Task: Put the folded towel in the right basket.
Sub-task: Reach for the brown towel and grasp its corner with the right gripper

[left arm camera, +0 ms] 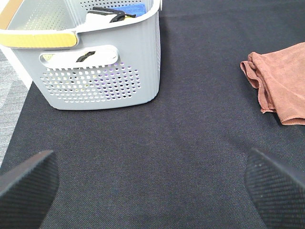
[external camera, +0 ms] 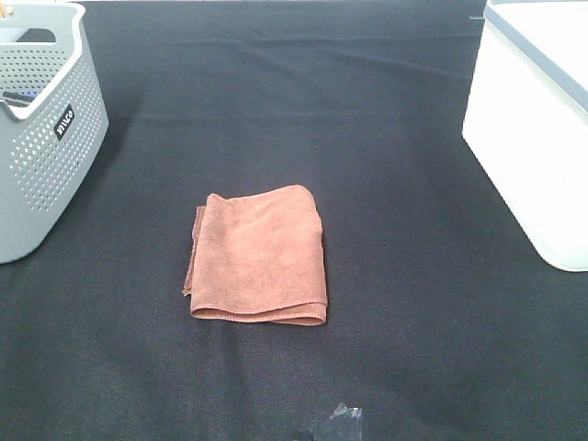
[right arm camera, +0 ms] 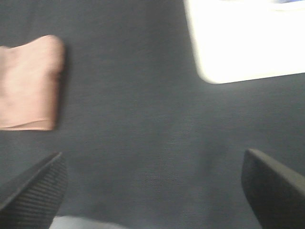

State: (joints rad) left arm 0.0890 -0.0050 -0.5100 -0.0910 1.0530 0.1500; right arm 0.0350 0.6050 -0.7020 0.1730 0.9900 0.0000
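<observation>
A folded rust-pink towel (external camera: 259, 257) lies flat on the black cloth near the middle of the table. It also shows in the left wrist view (left arm camera: 281, 83) and, blurred, in the right wrist view (right arm camera: 28, 83). The white right basket (external camera: 537, 119) stands at the right edge and shows in the right wrist view (right arm camera: 243, 38). My left gripper (left arm camera: 152, 191) is open and empty over bare cloth, apart from the towel. My right gripper (right arm camera: 152, 191) is open and empty between the towel and the white basket. Neither arm shows in the exterior high view.
A grey perforated basket (external camera: 41, 119) with items inside stands at the far left and fills much of the left wrist view (left arm camera: 90, 57). A small shiny, see-through patch sits at the front edge of the table. The black cloth (external camera: 386, 184) covers the table.
</observation>
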